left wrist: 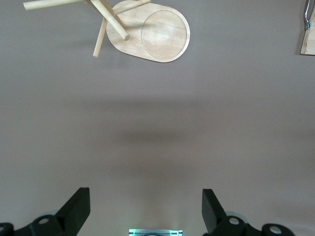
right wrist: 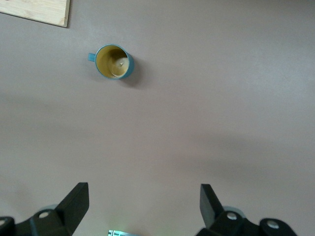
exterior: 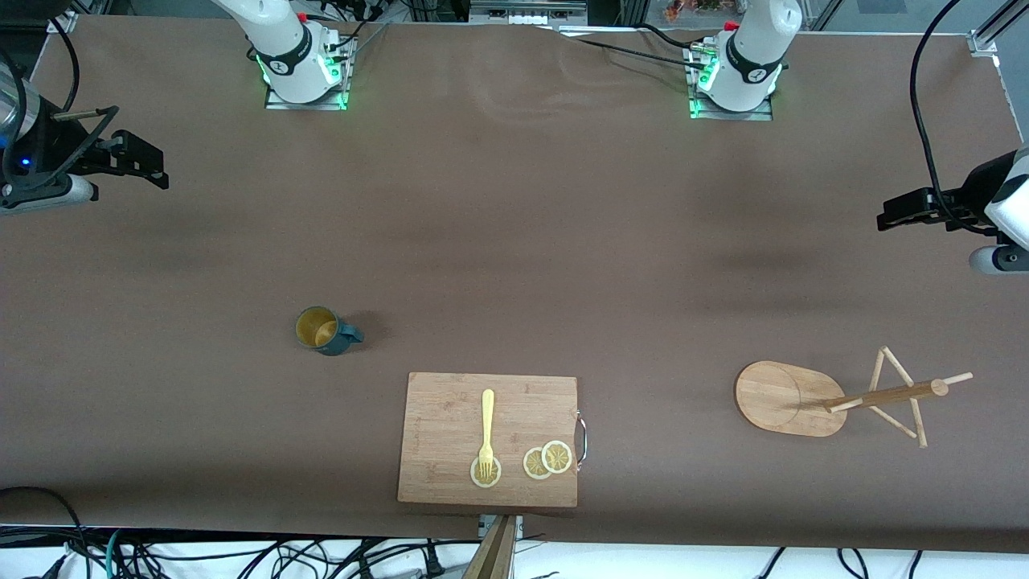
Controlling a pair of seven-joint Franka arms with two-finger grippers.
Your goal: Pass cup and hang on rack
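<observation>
Fingers: both pairs are seen spread wide with nothing held between them.
Front view: left gripper (exterior: 888, 217) is held over the table's (exterior: 514, 241) left-arm end, right gripper (exterior: 157, 173) over its right-arm end; cup (exterior: 325, 330) stands upright toward the right arm's end; rack (exterior: 836, 397) toward the left arm's end; cutting board (exterior: 489, 438) between them, nearer the camera, bearing fork (exterior: 486, 434) and lemon slices (exterior: 547, 460).
Left wrist view: rack (left wrist: 147, 32) is shown; fingers (left wrist: 74, 211) apart.
Right wrist view: cup (right wrist: 113, 62) is shown; fingers (right wrist: 74, 204) apart.
</observation>
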